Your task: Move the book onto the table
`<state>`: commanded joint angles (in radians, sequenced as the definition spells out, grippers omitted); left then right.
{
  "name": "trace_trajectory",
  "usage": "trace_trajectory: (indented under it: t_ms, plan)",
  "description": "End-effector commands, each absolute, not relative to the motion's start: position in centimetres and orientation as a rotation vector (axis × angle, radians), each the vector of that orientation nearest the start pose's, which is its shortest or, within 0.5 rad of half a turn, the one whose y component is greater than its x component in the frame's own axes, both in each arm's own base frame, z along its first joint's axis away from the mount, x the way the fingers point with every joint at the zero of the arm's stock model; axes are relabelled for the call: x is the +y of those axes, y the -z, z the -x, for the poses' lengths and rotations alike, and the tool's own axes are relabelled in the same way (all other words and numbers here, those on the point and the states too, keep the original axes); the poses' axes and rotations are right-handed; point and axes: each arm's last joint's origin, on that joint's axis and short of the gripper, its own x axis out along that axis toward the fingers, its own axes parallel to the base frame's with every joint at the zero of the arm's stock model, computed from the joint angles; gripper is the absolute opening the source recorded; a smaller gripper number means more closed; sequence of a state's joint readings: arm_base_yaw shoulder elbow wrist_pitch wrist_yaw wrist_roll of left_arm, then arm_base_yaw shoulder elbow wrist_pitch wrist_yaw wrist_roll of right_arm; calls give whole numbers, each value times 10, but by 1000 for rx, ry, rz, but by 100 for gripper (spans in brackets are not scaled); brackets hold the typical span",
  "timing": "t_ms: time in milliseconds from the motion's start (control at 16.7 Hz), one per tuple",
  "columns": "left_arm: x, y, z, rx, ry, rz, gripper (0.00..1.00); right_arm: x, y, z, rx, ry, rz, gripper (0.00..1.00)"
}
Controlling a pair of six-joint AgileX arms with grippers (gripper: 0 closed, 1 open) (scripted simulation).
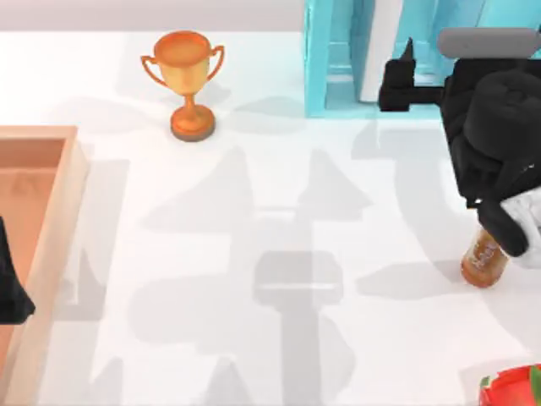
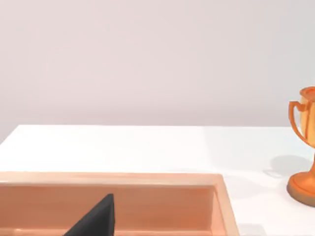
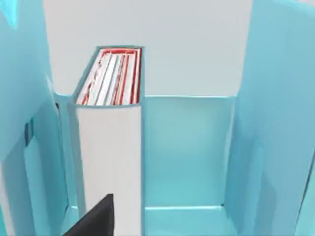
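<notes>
Top view: right gripper (image 1: 407,80) sits at the upper right of the frame, at the open front of the light-blue shelf unit (image 1: 338,59), fingers pointing into it, with the pale upright slab ahead and to the left. That slab is the book (image 1: 378,51), standing in the shelf and not on the table (image 1: 279,254). Whether the right fingers are apart or together cannot be told from any view.

Right wrist view gives the detail the overhead lacks: the book (image 3: 110,147) stands upright in a shelf compartment against its side wall, pale face toward the camera, red-and-white striped edge on top. One dark fingertip (image 3: 96,219) shows at the lower edge of the frame in front of the book; contact cannot be judged. Open compartment space lies beside the book.

Top view, left edge: left gripper (image 1: 13,288) hangs over the tan wooden tray (image 1: 51,254), well apart from the shelf. Its finger state cannot be told.

Left wrist view: one dark fingertip (image 2: 96,219) above the tray (image 2: 147,179), with the gold trophy (image 2: 305,147) at the right edge of the frame.

Top view also shows the trophy (image 1: 186,80) upper left of centre, an orange bottle (image 1: 483,258) under the right arm, and a red object (image 1: 511,389) in the lower right corner.
</notes>
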<state>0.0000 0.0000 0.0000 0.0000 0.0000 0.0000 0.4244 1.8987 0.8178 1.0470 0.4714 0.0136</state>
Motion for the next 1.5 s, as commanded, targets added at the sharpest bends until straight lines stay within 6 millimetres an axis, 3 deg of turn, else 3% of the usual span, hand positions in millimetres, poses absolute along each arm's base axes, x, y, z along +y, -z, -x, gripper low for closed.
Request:
trace_trajectory:
  t_ms: [240, 480, 960, 1260, 1500]
  plan:
    - [-1, -160, -106, 0, 0, 0, 100, 183, -97, -368, 17, 32, 9, 100]
    - [-1, -160, -106, 0, 0, 0, 100, 199, -68, -373, -3, 37, -4, 100]
    - [-1, -160, -106, 0, 0, 0, 100, 201, -66, -380, -3, 38, -5, 100]
    - [-1, -160, -106, 0, 0, 0, 100, 209, -67, -418, -5, 36, -5, 100]
    - [-1, -160, -106, 0, 0, 0, 100, 204, -67, -454, -5, 37, -5, 100]
